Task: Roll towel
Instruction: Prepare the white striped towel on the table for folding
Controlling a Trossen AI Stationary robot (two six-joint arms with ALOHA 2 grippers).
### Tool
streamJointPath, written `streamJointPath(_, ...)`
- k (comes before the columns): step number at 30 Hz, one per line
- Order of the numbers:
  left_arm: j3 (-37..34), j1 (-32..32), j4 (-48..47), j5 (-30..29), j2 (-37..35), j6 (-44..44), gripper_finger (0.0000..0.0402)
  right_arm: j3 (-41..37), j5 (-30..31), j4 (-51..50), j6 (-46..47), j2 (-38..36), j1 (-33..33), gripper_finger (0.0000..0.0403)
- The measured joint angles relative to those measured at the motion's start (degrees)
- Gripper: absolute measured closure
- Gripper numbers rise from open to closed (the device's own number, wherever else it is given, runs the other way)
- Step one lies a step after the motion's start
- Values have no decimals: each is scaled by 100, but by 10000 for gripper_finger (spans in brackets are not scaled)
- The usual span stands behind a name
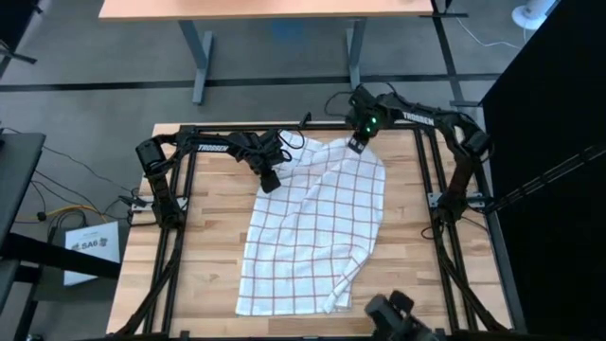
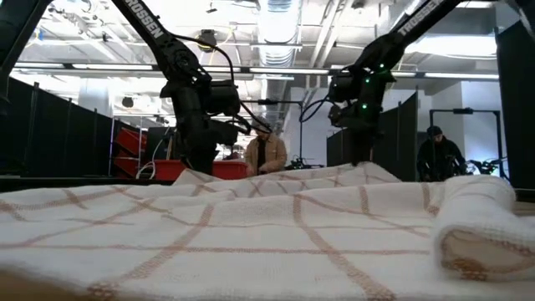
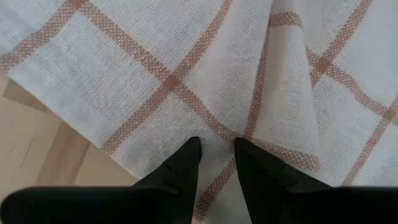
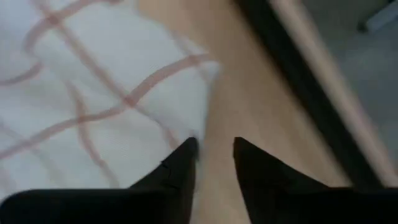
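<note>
The white towel [image 1: 317,223] with reddish-brown grid lines lies spread on the wooden table, running from the far right toward the near middle. Its near right corner [image 2: 476,226] is curled over on itself. My left gripper [image 1: 271,180] stands at the towel's far left edge, fingers slightly apart over the cloth. My right gripper [image 1: 358,144] is at the towel's far right corner, fingers nearly together. In the low view the towel [image 2: 276,217] rises to a small peak under each gripper. My left gripper has its two fingers slightly apart over the towel, just inside the far left edge, coming from above and pointing down. Creases run near its fingers; the towel lies on the table. My right gripper meets the towel's far right edge [image 4: 189,134] just behind the corner, from above. Only the edge reaches its fingers, with bare wood showing past the tips. The cloth peaks up to it [image 2: 368,167].
Bare wood [image 1: 213,246] lies left of the towel and a narrower strip [image 1: 407,237] right of it. Black frame rails [image 1: 431,189] border the table. A dark thing shows at the near edge. People [image 2: 263,155] stand in the room beyond.
</note>
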Motion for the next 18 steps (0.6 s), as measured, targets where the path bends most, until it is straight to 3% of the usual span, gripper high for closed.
streamJointPath(6,45,0,-184,0,-18,-43,309,387,33,-969,6,66,-155,233)
streamJointPath(18,1130,67,-589,-291,-293,64,309,-936,-1096,-1477,642,-1055,1785,224)
